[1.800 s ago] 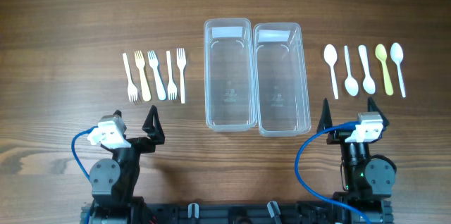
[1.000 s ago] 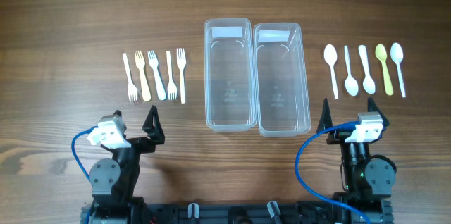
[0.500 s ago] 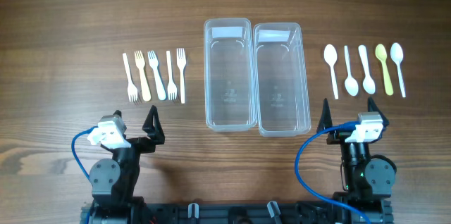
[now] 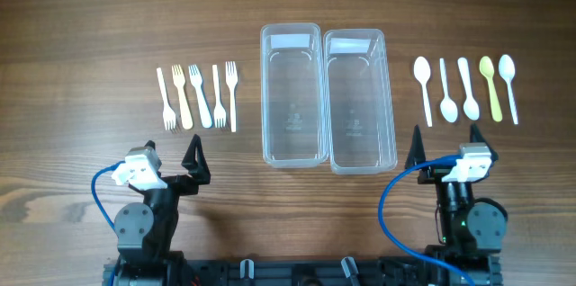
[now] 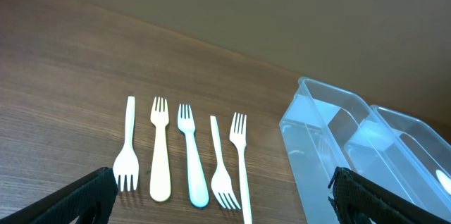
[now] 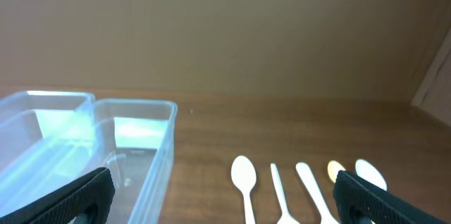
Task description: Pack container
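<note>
Two clear plastic containers stand side by side in the middle: the left one (image 4: 292,93) and the right one (image 4: 360,99), both empty. Several forks (image 4: 197,96) lie in a row to their left, white with one cream; they also show in the left wrist view (image 5: 184,155). Several spoons (image 4: 465,89) lie in a row to the right, white with one yellow-green (image 4: 490,87); they also show in the right wrist view (image 6: 244,176). My left gripper (image 4: 171,165) is open and empty near the front edge, below the forks. My right gripper (image 4: 450,151) is open and empty below the spoons.
The table is dark wood (image 4: 90,34). Blue cables (image 4: 391,201) loop beside both arm bases at the front edge. A plain wall stands behind the table in the wrist views.
</note>
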Controlling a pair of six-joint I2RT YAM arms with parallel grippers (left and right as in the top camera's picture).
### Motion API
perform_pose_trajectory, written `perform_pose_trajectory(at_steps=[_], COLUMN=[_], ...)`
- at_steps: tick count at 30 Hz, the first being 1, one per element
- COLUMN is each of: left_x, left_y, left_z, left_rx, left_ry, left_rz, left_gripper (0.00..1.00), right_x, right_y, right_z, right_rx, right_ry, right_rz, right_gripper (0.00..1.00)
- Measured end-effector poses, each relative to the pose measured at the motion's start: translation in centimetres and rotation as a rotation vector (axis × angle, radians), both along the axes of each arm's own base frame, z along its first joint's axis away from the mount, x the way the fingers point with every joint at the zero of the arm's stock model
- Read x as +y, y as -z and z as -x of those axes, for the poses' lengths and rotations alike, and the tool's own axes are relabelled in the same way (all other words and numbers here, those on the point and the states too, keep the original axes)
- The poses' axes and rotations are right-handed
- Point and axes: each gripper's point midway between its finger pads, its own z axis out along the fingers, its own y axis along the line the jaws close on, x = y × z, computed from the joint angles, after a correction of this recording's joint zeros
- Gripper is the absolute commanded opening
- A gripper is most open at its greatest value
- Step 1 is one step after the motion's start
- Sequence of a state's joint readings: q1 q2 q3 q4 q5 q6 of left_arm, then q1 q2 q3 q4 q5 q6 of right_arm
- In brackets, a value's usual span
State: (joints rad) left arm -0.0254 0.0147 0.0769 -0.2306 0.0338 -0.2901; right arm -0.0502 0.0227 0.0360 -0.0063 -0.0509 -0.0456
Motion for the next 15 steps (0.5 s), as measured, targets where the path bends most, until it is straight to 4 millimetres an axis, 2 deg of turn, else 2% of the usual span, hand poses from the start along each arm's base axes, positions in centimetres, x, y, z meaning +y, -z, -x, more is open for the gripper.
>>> perform_pose_trajectory(at_steps=[2,3,4,8,12,15], left_x=[0.0,0.0,0.0,0.0,0.0,0.0], left_y=[0.0,0.0,0.0,0.0,0.0,0.1], left_z=[0.0,0.0,0.0,0.0,0.0,0.0], left_rx=[0.0,0.0,0.0,0.0,0.0,0.001], left_ry=[0.0,0.0,0.0,0.0,0.0,0.0], left_rz=[0.0,0.0,0.0,0.0,0.0,0.0], left_gripper=[1.0,1.0,1.0,1.0,1.0,1.0], right_x=[-0.1,-0.1,-0.3,-0.9,-1.3,-1.6], right_y=[-2.0,-2.3,-4.7,-8.7,-10.6,-10.3], right_z=[0.2,0.2,0.3,-0.4,-2.8,-5.5], right_rx=[-0.024,-0.027,-0.053,-0.014,0.111,0.258], right_ry=[0.004,0.006,0.019,0.05,0.065,0.075], right_rz=[-0.003,-0.003,-0.003,-0.007,-0.01,0.0], right_gripper=[1.0,1.0,1.0,1.0,1.0,1.0])
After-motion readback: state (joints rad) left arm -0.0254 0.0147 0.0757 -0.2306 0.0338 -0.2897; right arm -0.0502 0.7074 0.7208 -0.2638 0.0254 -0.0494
